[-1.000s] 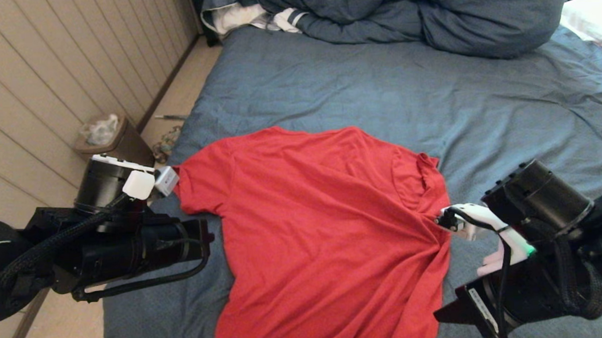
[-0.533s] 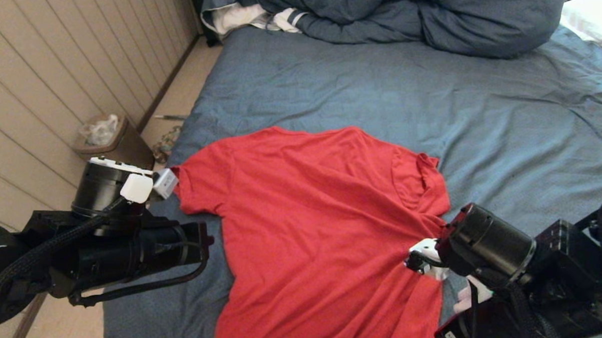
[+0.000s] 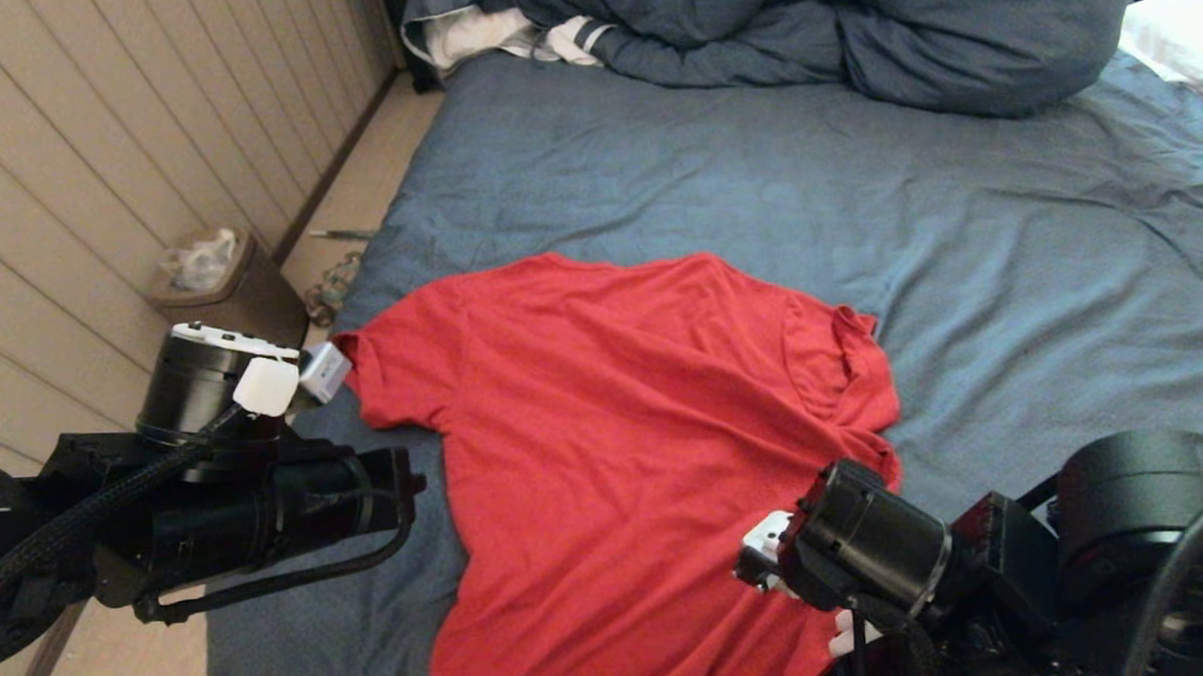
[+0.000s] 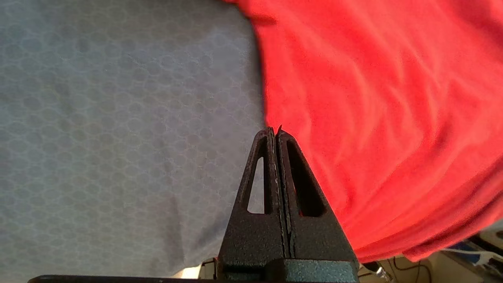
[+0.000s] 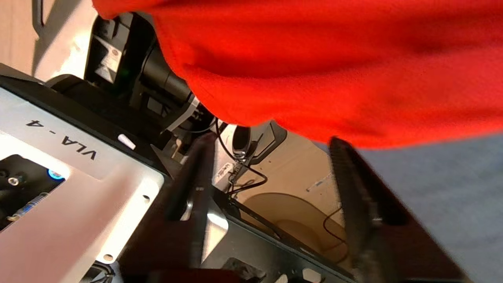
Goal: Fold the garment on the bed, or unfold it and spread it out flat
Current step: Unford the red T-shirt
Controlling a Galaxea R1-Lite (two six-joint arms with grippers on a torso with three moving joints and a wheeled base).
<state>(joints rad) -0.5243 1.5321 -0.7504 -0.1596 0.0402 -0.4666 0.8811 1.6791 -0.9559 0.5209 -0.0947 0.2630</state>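
the red shirt (image 3: 625,447) lay spread on the bed (image 3: 1009,264), plain side up, with its bottom part hanging over the near edge. the left claw (image 4: 275,131) was shut tight with nothing seen in it, its tips right at the side edge of the shirt, over the blue sheet. the right claw (image 5: 271,153) was open and held nothing, low down by the near edge of the bed, with the hanging red hem just past its tips.

things could have gone wrong here. if the right claw closed too early, it might have missed the hem and pinched only air. if it took a fat bunch of cloth and pulled, the flat shirt might have wrinkled or slid off the bed. the shut left claw could not have held the other side down, so the whole shirt might have been dragged along.

one second before, the right claw was up at the shirt's right edge by the sleeve. it had since moved down toward the near edge. the left arm and the shirt had hardly moved.
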